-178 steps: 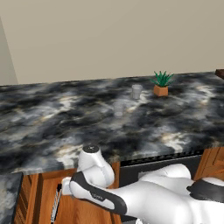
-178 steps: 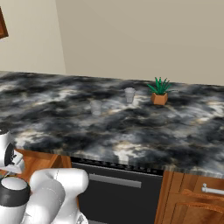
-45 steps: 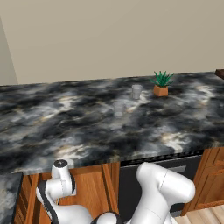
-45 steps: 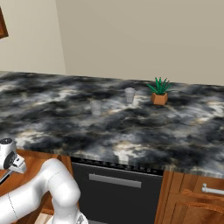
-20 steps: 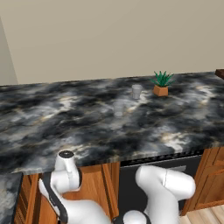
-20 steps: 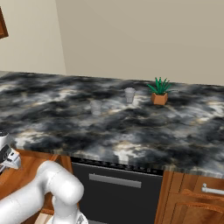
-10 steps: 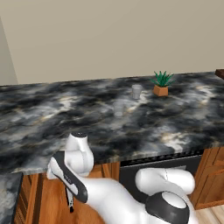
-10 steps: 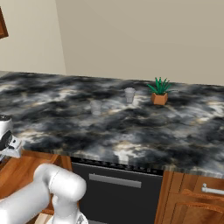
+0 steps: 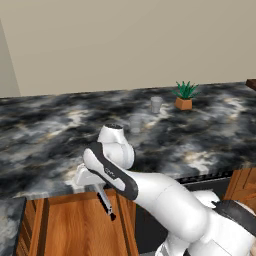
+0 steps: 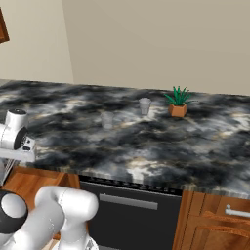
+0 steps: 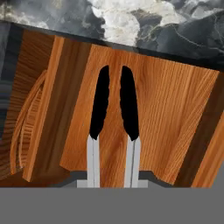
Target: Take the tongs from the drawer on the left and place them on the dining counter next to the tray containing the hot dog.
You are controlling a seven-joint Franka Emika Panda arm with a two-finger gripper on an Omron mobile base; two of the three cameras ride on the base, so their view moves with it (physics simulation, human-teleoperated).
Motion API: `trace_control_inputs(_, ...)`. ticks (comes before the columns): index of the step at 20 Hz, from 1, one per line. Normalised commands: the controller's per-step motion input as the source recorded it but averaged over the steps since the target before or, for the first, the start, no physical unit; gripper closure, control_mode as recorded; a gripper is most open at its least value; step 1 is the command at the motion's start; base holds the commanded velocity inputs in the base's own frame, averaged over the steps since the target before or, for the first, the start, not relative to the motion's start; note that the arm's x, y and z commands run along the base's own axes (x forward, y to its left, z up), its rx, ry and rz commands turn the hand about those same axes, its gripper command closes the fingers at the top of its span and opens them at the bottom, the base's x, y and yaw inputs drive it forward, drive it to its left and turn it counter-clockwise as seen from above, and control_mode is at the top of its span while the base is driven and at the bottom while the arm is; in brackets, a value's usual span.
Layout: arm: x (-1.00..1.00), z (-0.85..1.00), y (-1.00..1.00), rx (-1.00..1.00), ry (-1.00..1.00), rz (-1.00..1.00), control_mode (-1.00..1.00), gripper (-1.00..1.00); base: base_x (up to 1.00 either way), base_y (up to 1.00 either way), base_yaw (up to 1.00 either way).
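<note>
My gripper (image 9: 98, 186) hangs just in front of the counter's edge, shut on the tongs (image 9: 106, 202). They point down, black end lowest. In the hand view the tongs (image 11: 113, 109) stretch away as two silvery arms with black tips, a narrow gap between them. Below them lies the open drawer (image 9: 70, 225), its reddish-brown wooden floor (image 11: 170, 122) bare. The hand (image 10: 14, 139) sits at the left edge of the right base view, above the drawer (image 10: 31, 183). The dining counter, the tray and the hot dog are out of view.
A marbled kitchen counter (image 9: 210, 135) runs across, with a potted plant (image 9: 184, 96) and two small cups (image 9: 156, 104) (image 9: 135, 123) on it. A black appliance front (image 10: 132, 215) sits below, with a shut drawer with a silver bar (image 10: 237, 212) to its right.
The hand has risen out of the drawer and swung right with the tongs, which now hang higher, near the counter's edge. The scene behind has not shifted.
</note>
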Motion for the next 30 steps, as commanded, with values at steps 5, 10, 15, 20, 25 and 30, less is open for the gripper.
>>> trace_control_inputs(5, 0.00, 0.32, -0.97, 0.00, -0.01, 0.11, -1.00, 1.00, 0.00, 0.00, 0.00)
trace_control_inputs(10, 0.01, 0.08, -0.93, 0.00, -0.04, 0.03, -1.00, 1.00, 0.00, 0.00, 0.00)
trace_control_inputs(15, 0.13, 0.01, -0.79, 0.01, -0.03, 0.00, -1.00, 1.00, 0.00, 0.00, 0.00)
trace_control_inputs(20, 0.39, 0.04, -0.75, 0.00, -0.01, 0.00, -1.00, 1.00, 0.00, 0.00, 0.00)
trace_control_inputs(25, 0.34, 0.09, -0.68, 0.00, 0.00, 0.00, -1.00, 1.00, 0.00, 0.00, 0.00)
trace_control_inputs(30, 0.21, 0.00, -0.56, 0.00, 0.00, 0.00, -1.00, 1.00, 0.00, 0.00, 0.00)
